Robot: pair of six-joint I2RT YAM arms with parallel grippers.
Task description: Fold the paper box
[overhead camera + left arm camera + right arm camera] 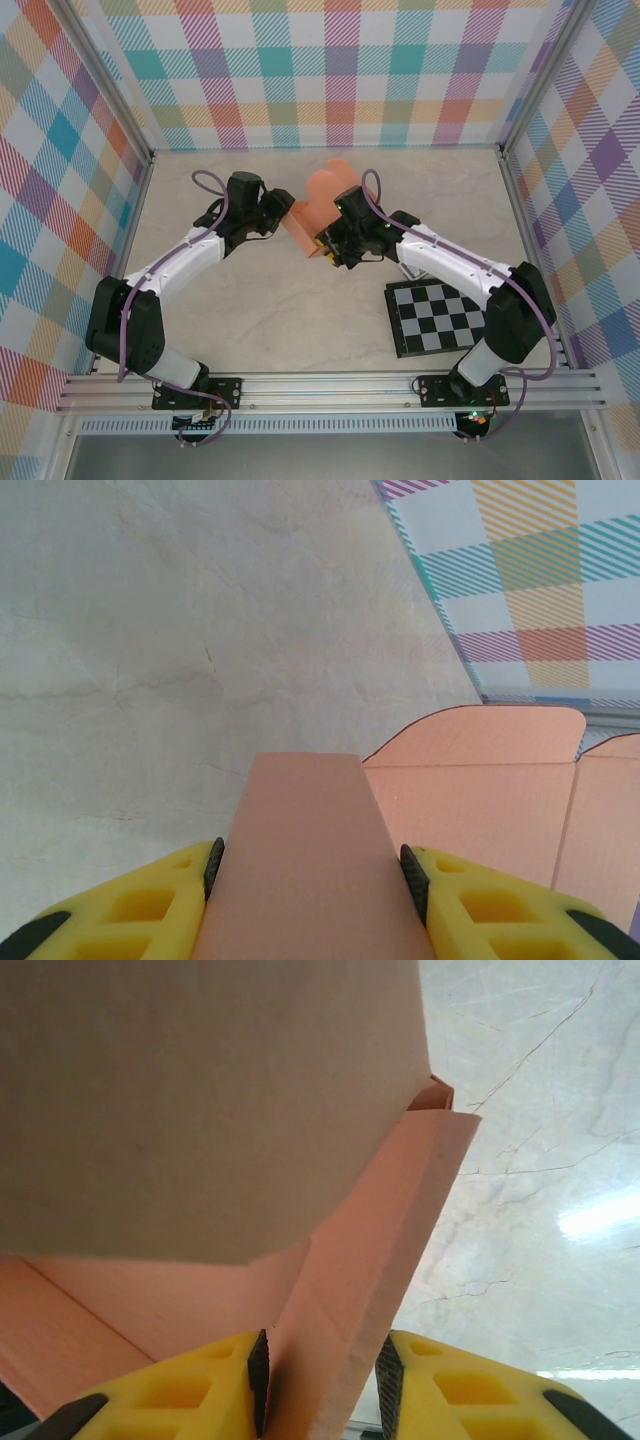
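Observation:
The paper box [322, 203] is salmon-orange card, partly folded, standing mid-table between both arms. My left gripper [283, 214] holds its left side. In the left wrist view a flat panel of the paper box [305, 850] fills the space between the pads, and my left gripper [313, 872] is shut on it; rounded flaps rise behind. My right gripper [330, 246] is at the box's near right corner. In the right wrist view a folded wall of the paper box [370, 1260] runs between the pads of my right gripper [320, 1380], which is not yet shut on it.
A black-and-white checkered board [440, 315] lies flat at the near right, beside the right arm's base. Plaid walls [330, 70] enclose the pale marble-look table [260, 310] at the back and both sides.

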